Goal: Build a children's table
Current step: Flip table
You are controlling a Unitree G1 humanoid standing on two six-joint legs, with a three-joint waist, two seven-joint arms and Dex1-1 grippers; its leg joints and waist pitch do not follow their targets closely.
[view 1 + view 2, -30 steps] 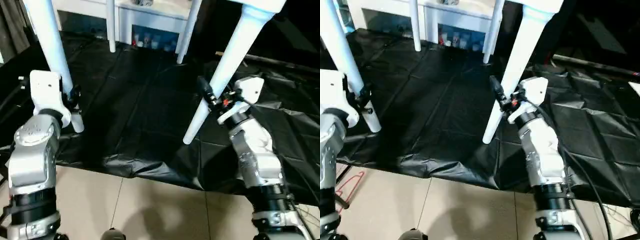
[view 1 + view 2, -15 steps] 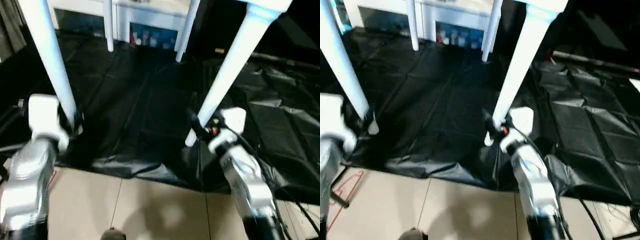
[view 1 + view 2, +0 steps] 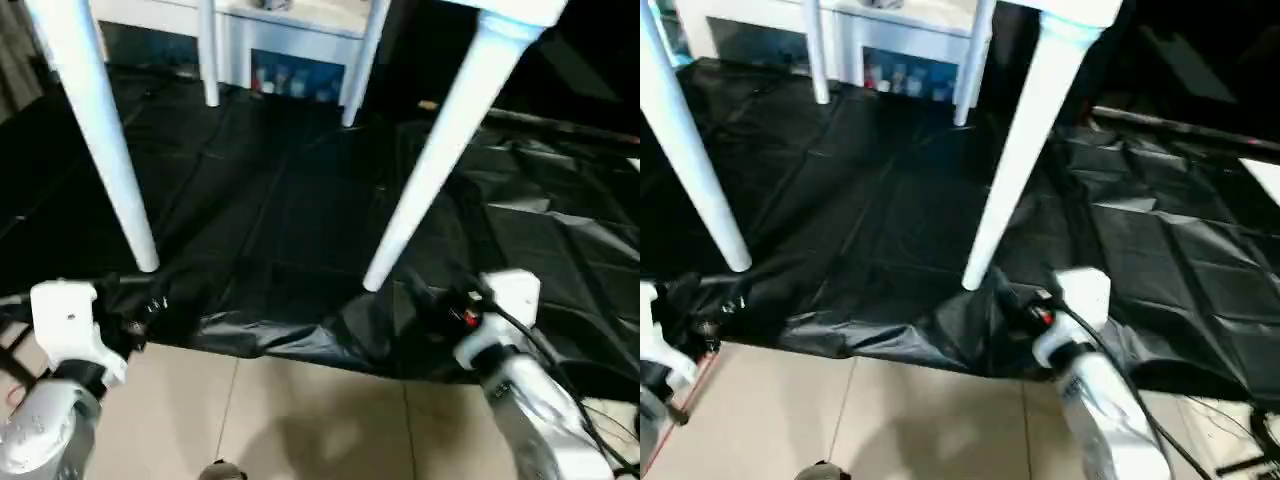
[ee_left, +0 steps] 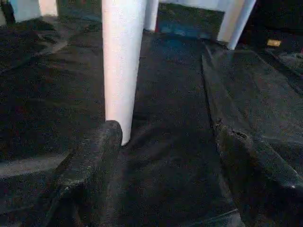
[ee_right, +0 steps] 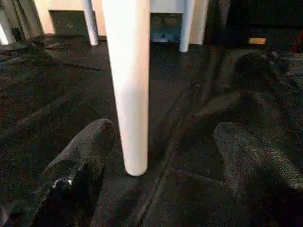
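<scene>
Step in hand, as judged: release and clear the arms from the standing children's table.

1. Left pincer (image 4: 163, 163): jaws stand wide apart with nothing between them. It sits low at 8 o'clock in the head view, near the front edge of the black floor sheet (image 3: 270, 220). The near-left leg (image 3: 100, 140) stands just beyond one fingertip, apart from it.

2. Right pincer (image 5: 161, 161): jaws likewise wide apart and empty, at 4 o'clock in the head view. The near-right leg (image 3: 435, 165) stands beyond the gap, apart from both fingers.

3. Draw each arm straight back along its own finger line. A sideways sweep risks clipping a leg and shifting the table on the slack sheet.

4. Mind the raised fold (image 3: 300, 335) of sheet at 6 o'clock; a finger catching it could drag the sheet under the leg tips.

5. Both near legs rest tip-down on the sheet. The two far legs (image 3: 208, 50) stand at 12 o'clock, ahead of a white cabinet (image 3: 290, 35). The tabletop corner (image 3: 520, 10) shows at 1 o'clock. Verify that the legs are fully seated; the sockets cannot be checked here.
</scene>
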